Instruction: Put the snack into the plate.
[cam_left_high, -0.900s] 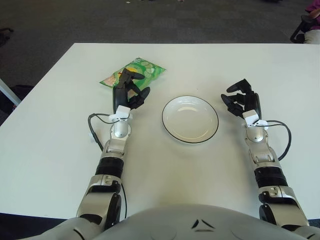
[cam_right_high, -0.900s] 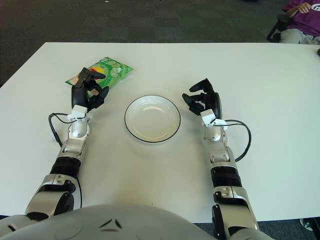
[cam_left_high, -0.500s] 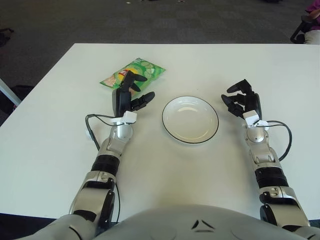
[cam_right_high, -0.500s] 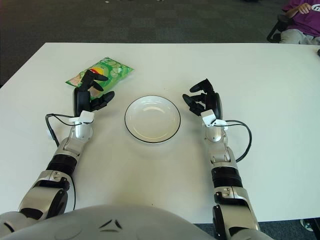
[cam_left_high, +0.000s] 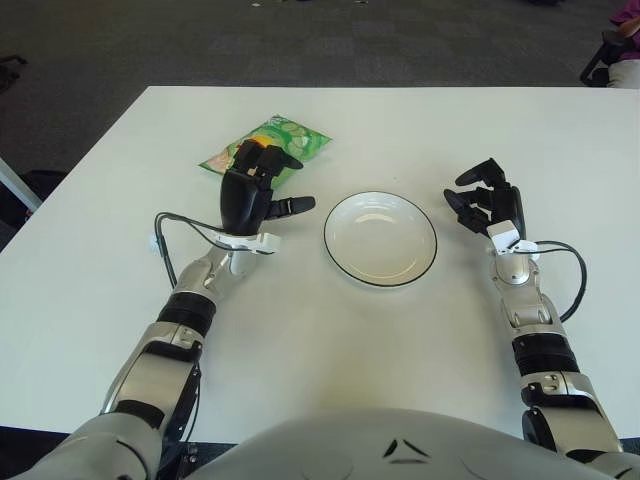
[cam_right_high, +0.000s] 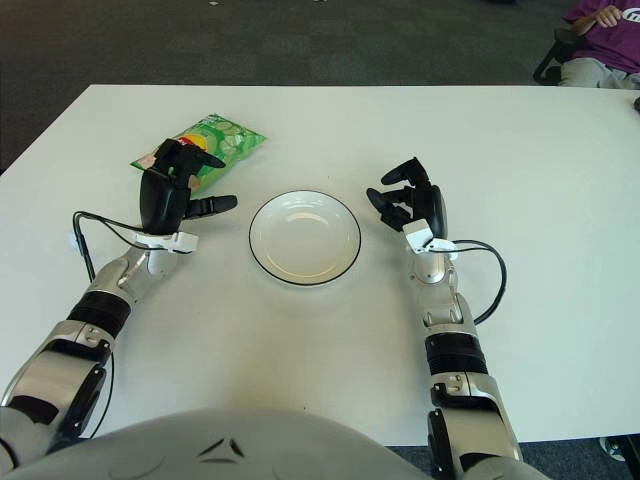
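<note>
Change: the left hand (cam_left_high: 252, 195) has swung its forearm out to the left and rolled palm-down, fingers (cam_left_high: 296, 205) now partly open and holding nothing.
Meaning: by my read it's lining up to come down on the bag — the grab hasn't happened yet.
Snack: the green crinkly foil snack bag (cam_left_high: 283, 140) lies flat on the white desk (cam_left_high: 400, 340), back-left of the white round black-rimmed plate (cam_left_high: 380, 238), its near end hidden under the fingertips; contact unclear.
Plate: empty.
Right hand (cam_left_high: 487, 205): idle just right of the plate, fingers curled loosely on nothing.
</note>
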